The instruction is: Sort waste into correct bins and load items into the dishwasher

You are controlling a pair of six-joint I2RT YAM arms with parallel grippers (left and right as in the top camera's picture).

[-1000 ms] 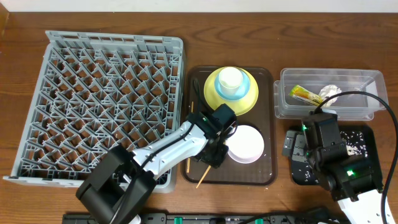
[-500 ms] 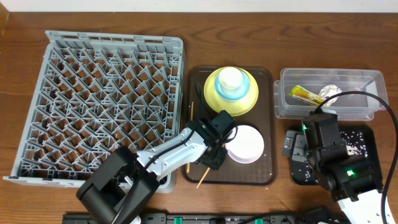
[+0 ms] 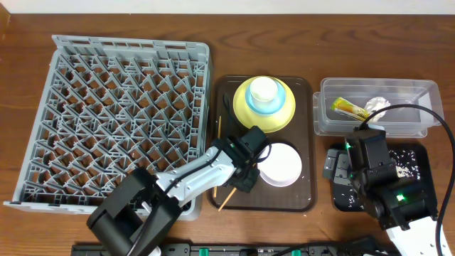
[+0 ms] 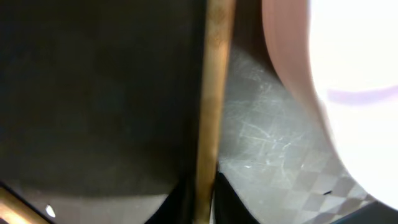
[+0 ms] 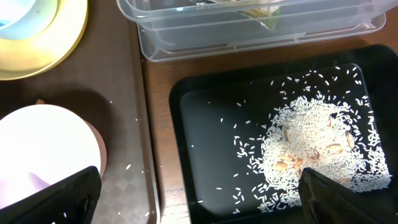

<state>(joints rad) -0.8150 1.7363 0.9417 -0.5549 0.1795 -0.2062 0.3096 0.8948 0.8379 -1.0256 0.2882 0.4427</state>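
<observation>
My left gripper [image 3: 244, 183] is down on the brown serving tray [image 3: 307, 192], shut on a wooden chopstick [image 4: 211, 93] that sticks out past the tray's front edge [image 3: 226, 199]. The jaws pinch it at the bottom of the left wrist view [image 4: 200, 208]. A second chopstick [image 3: 219, 128] lies along the tray's left rim. The white bowl [image 3: 281, 165] sits just right of the gripper. The yellow plate [image 3: 283, 112] carries the light blue bowl [image 3: 270, 106] and white cup [image 3: 264, 89]. My right gripper [image 5: 199, 199] hangs open and empty over the black tray's left edge [image 5: 211, 143].
The grey dish rack [image 3: 128, 44] fills the left of the table. The clear tub [image 3: 323, 121] at back right holds the wrapper [image 3: 346, 107] and tissue [image 3: 377, 107]. Rice scraps [image 5: 311, 143] lie in the black tray.
The left gripper has slid a little toward the tray's front and closed on the chopstick, whose near end swung slightly left. The right arm has not moved.
</observation>
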